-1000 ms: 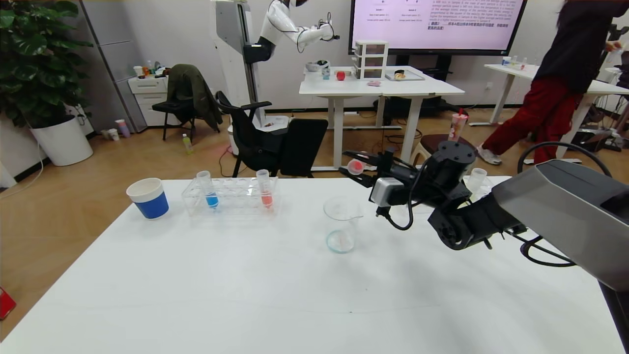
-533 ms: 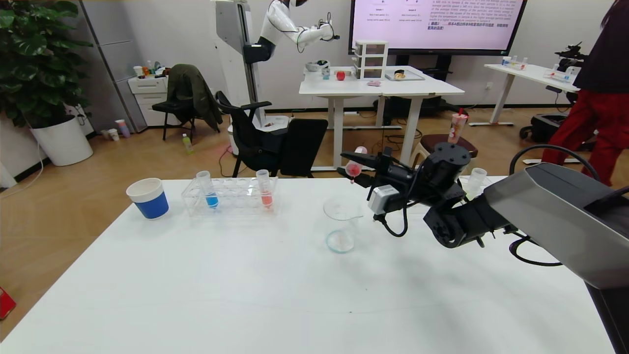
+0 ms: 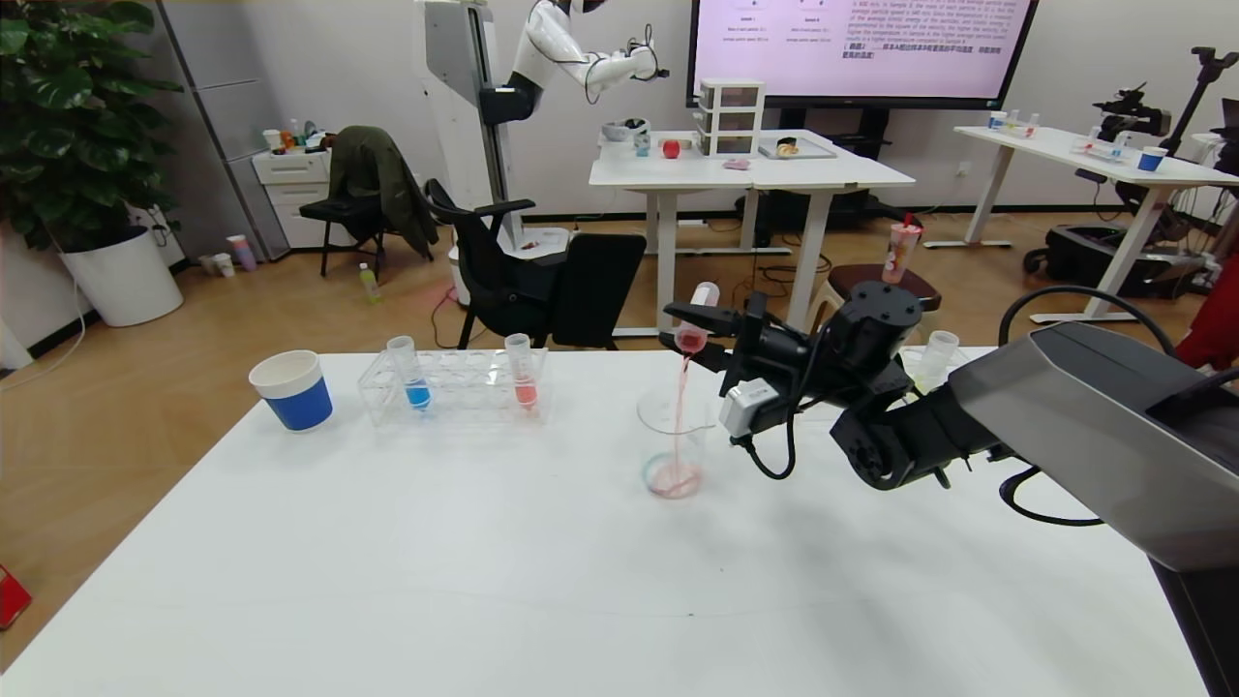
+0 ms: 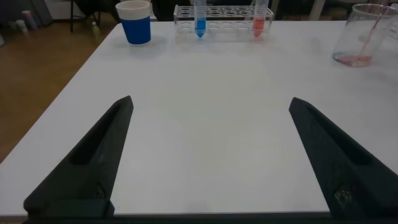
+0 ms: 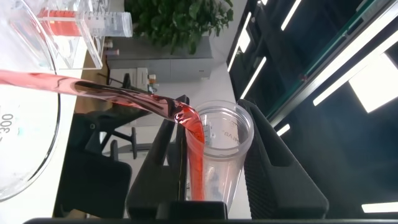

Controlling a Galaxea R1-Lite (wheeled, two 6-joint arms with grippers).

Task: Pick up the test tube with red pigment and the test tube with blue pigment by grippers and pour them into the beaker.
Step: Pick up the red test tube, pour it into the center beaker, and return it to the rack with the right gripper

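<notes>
Beaker — white table — office

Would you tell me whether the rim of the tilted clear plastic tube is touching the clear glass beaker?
Apart. In the head view the tube sits above the beaker, with only a thin red stream bridging the gap.

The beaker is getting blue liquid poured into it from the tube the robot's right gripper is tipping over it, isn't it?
Not blue: the stream falling into the beaker is red. The head view shows the right gripper tipping the test tube with red pigment over it, and the right wrist view shows the same red stream. The test tube with blue pigment stands in the rack.
</notes>
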